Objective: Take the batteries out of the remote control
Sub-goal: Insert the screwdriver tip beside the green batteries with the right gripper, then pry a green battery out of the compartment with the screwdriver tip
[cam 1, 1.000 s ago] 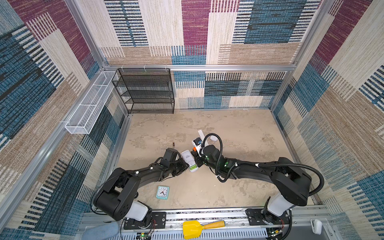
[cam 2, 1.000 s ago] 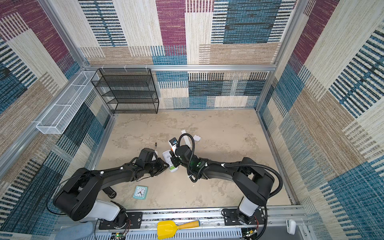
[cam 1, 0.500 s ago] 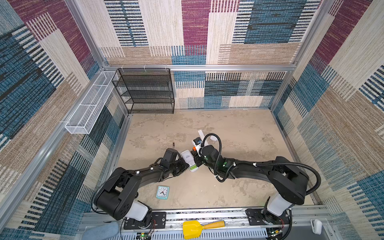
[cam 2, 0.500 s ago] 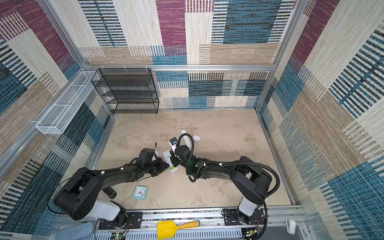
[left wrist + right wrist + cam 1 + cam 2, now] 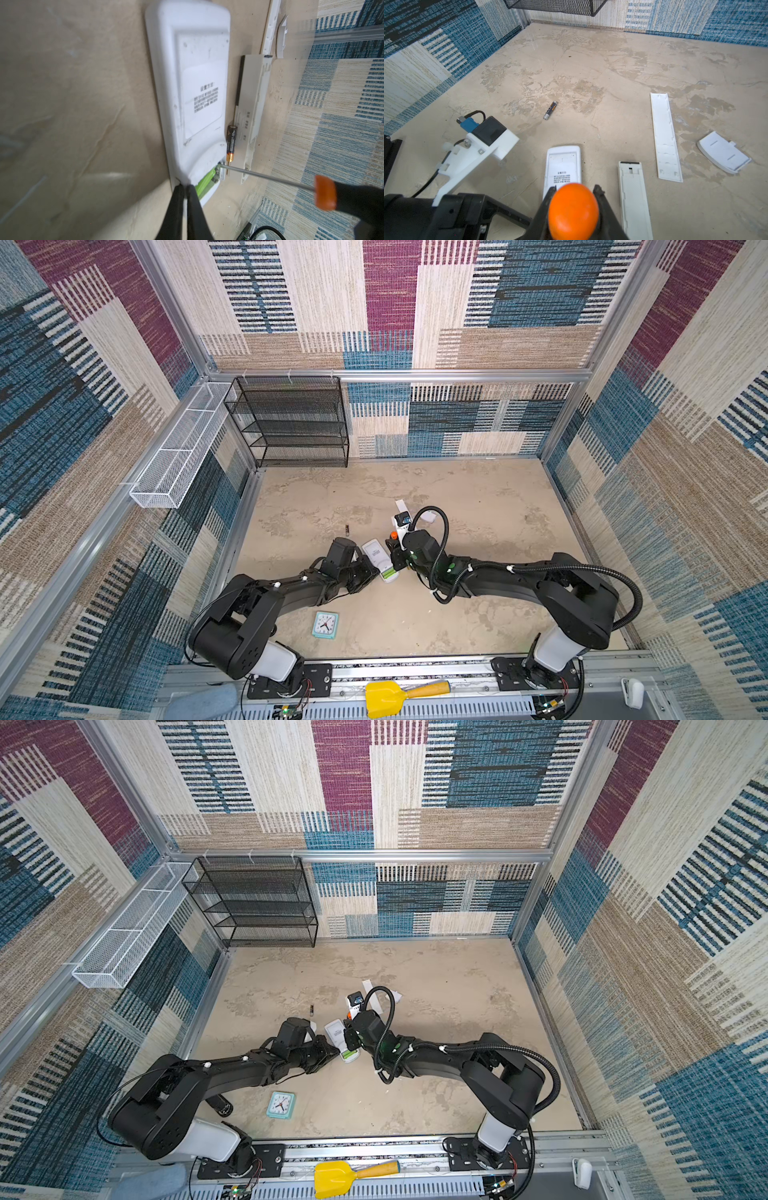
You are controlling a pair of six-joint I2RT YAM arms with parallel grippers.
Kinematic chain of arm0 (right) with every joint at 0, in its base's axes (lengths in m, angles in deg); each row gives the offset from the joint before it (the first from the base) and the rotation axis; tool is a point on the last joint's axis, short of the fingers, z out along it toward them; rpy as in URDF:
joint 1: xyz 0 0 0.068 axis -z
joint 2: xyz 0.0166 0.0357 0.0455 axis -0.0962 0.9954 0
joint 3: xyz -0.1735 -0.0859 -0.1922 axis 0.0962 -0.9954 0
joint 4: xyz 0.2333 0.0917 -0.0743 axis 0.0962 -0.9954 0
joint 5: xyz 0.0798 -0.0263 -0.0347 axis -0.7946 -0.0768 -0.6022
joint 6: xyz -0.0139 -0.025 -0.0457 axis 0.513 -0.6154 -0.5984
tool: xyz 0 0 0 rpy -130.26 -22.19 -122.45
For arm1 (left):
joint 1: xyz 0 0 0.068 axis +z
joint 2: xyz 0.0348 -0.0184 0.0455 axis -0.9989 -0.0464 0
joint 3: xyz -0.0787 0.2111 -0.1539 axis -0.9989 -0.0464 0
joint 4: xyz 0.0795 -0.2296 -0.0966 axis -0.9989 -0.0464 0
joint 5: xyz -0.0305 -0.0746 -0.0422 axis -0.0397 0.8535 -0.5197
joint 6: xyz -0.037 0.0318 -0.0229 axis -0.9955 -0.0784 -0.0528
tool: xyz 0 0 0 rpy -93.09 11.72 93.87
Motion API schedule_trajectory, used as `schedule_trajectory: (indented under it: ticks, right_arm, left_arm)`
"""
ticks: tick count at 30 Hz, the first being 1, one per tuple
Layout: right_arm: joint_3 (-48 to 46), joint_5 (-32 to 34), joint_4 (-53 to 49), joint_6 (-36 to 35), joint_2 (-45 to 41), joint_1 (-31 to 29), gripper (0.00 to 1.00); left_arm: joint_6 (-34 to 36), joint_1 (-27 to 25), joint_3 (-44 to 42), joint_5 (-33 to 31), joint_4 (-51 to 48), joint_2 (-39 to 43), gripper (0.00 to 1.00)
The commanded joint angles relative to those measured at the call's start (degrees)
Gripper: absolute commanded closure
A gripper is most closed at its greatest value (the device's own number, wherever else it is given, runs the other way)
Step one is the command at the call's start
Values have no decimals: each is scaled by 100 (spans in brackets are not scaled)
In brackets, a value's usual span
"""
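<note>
The white remote control point(image 5: 191, 93) lies face down on the floor, its battery bay open at the end nearest me. Two green batteries point(image 5: 204, 182) sit in that bay. A dark battery with a golden end point(image 5: 231, 143) lies along the remote's side, and another one point(image 5: 550, 110) lies apart on the floor point(image 5: 347, 529). My left gripper point(image 5: 185, 185) is shut, its tips against the remote's end rim beside the green batteries. My right gripper point(image 5: 575, 188) is shut on the orange-handled screwdriver point(image 5: 325, 192). The screwdriver's tip touches the bay's corner.
A second, narrow white remote body point(image 5: 633, 197), a long white cover point(image 5: 664, 137) and a small curved cover point(image 5: 722, 153) lie right of the remote. A teal clock point(image 5: 325, 625) lies nearer the front rail. A black mesh shelf point(image 5: 291, 423) stands at the back left.
My left gripper's jaws have closed at the remote's end. The right gripper with the screwdriver has tilted slightly to the right.
</note>
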Motion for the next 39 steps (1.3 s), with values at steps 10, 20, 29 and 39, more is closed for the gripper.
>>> schedule_trajectory:
  ticks: [10, 20, 29, 39]
  right_arm:
    - [-126, -460, 230, 629, -282, 23, 100]
    - [-59, -453, 134, 571, -424, 35, 100]
    - [-45, -437, 133, 587, -505, 38, 100]
    - [-89, -616, 182, 783, -524, 159, 100]
  left_arm:
    - [-38, -35, -43, -100, -61, -22, 91]
    - [-46, -36, -41, -110, -49, 7, 92]
    - [-11, -36, 20, -61, -50, -30, 92]
    - [-10, -46, 31, -40, -52, -18, 91]
